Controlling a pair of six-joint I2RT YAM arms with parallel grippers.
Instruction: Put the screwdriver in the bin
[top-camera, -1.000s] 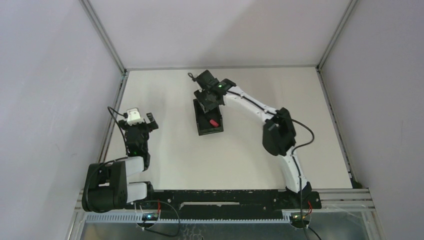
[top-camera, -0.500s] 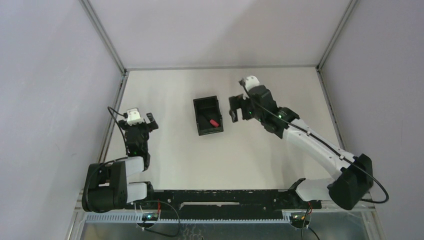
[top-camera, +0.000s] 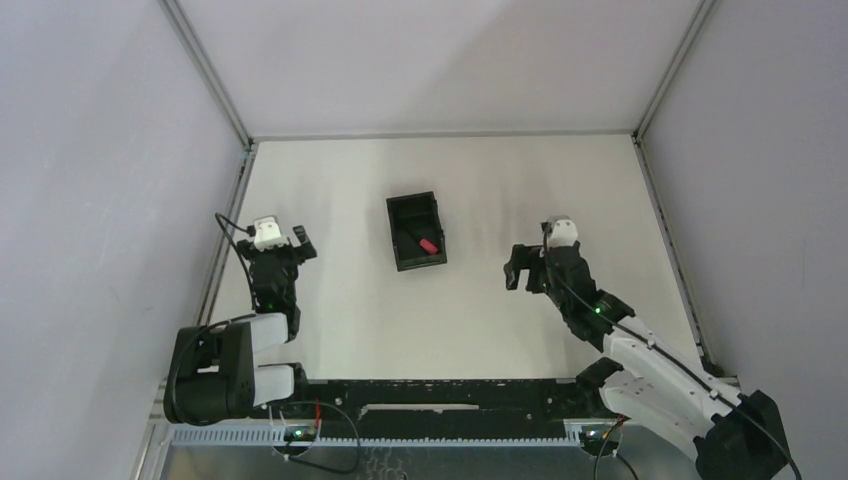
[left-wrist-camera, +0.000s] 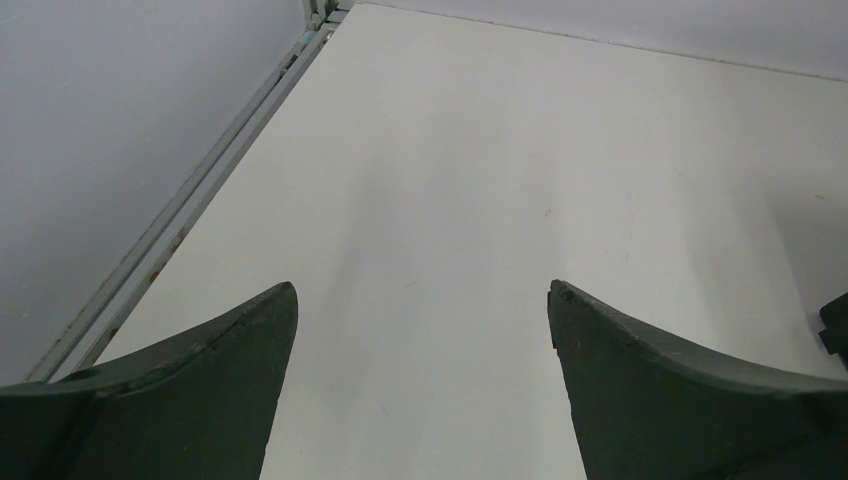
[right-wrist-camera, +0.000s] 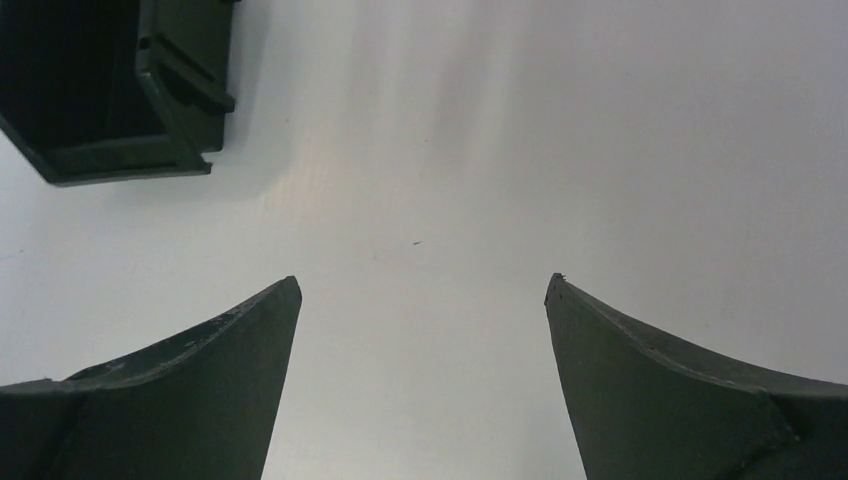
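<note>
The small black bin (top-camera: 416, 231) stands on the white table near the middle, and the red-handled screwdriver (top-camera: 427, 245) lies inside it toward its near end. A corner of the bin (right-wrist-camera: 150, 130) shows at the top left of the right wrist view; the screwdriver is out of sight there. My right gripper (top-camera: 528, 268) is open and empty, low over the table to the right of the bin and apart from it (right-wrist-camera: 420, 285). My left gripper (top-camera: 290, 240) is open and empty at the table's left side (left-wrist-camera: 420, 290).
A metal rail (top-camera: 228, 235) runs along the table's left edge close to my left gripper, and another (top-camera: 668, 240) along the right edge. Grey walls enclose the table on three sides.
My right arm has pulled back from above the bin, rightward and toward its base, gripper open and empty. The screwdriver stays in the bin. The left arm has not moved.
</note>
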